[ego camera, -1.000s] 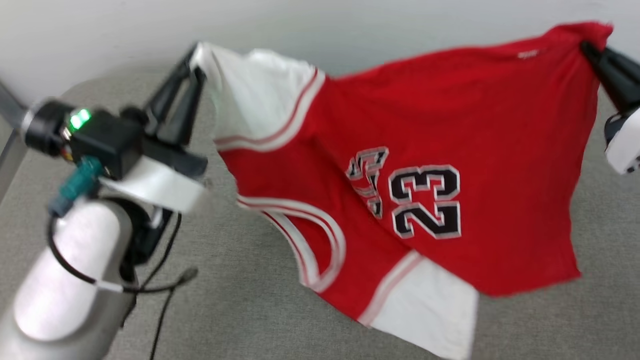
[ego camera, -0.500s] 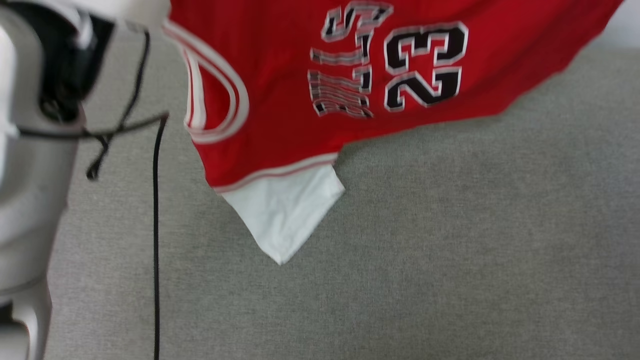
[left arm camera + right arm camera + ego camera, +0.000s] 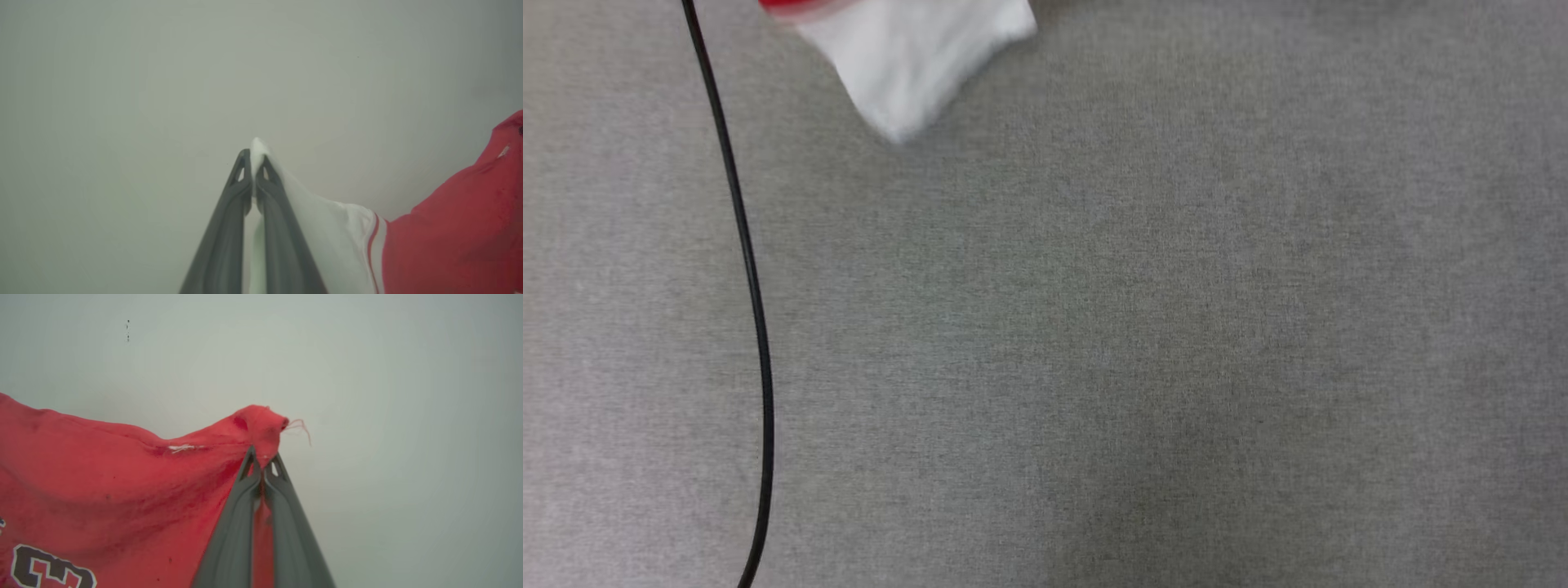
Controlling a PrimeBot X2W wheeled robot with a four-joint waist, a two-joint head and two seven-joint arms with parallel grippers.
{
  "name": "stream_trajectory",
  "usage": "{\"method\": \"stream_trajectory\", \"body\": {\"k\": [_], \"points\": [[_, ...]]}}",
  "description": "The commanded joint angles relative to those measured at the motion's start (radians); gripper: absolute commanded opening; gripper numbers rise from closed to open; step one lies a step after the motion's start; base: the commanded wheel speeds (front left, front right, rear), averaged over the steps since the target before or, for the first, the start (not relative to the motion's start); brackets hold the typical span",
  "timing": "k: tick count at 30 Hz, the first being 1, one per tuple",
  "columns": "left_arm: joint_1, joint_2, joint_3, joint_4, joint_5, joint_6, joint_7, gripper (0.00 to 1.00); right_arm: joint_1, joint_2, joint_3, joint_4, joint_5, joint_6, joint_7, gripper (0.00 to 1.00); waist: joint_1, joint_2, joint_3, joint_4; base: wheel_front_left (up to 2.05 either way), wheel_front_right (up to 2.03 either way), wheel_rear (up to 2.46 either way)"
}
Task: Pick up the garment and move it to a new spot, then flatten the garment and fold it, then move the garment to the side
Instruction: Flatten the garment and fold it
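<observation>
Red cloth bunches in the right claw (image 3: 263,461), which is clenched on a corner of the shirt (image 3: 122,486), a loose thread trailing from the pinched tip. The left claw (image 3: 254,163) is clamped just as tight on the tip of a white sleeve, with the stripe trim and the red body running off to that view's right. The shirt hangs in the air, stretched between the two claws, its long axis running from one claw to the other. Neither arm is nearer, since each holds an end. In the head view the other white sleeve dangles at the far edge, left of centre, above the grey table (image 3: 1143,343). A black cable (image 3: 756,327) runs down the table's left side. To lay the shirt flat, both claws probably have to come down together toward the bare table near of the sleeve, keeping the span taut. Of the print, part of one black, white-outlined digit shows in the right wrist view, too cropped to read. A small white mark by the red edge is illegible.
</observation>
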Motion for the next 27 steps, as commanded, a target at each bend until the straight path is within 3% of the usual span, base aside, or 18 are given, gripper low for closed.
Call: {"method": "stream_trajectory", "body": {"k": [1, 7, 12, 21, 27], "points": [[-0.068, -0.002, -0.009, 0.047, 0.005, -0.002, -0.023, 0.00, -0.074, 0.019, -0.013, 0.042, -0.012, -0.001, -0.033, 0.00, -0.0003, 0.0000, 0.034, -0.013, 0.00, 0.00, 0.00], [-0.198, -0.021, -0.033, 0.170, 0.004, -0.004, -0.086, 0.00, -0.204, 0.062, -0.029, 0.176, -0.017, -0.001, -0.106, 0.00, -0.0003, 0.0000, 0.072, -0.018, 0.00, 0.00, 0.00], [-0.211, -0.029, -0.065, 0.246, -0.020, -0.004, -0.119, 0.00, -0.225, 0.070, 0.012, 0.257, -0.003, -0.001, -0.137, 0.00, -0.0003, 0.0000, 0.110, -0.014, 0.00, 0.00, 0.00], [-0.089, -0.022, -0.154, 0.304, -0.082, -0.005, -0.168, 0.00, -0.130, 0.072, 0.111, 0.339, 0.065, -0.001, -0.204, 0.00, -0.0003, 0.0000, 0.135, -0.007, 0.00, 0.00, 0.00], [0.077, 0.030, -0.205, 0.249, -0.112, -0.005, -0.186, 0.00, 0.012, 0.060, 0.202, 0.339, 0.170, -0.001, -0.240, 0.00, -0.0003, 0.0000, 0.100, -0.005, 0.00, 0.00, 0.00]]}}
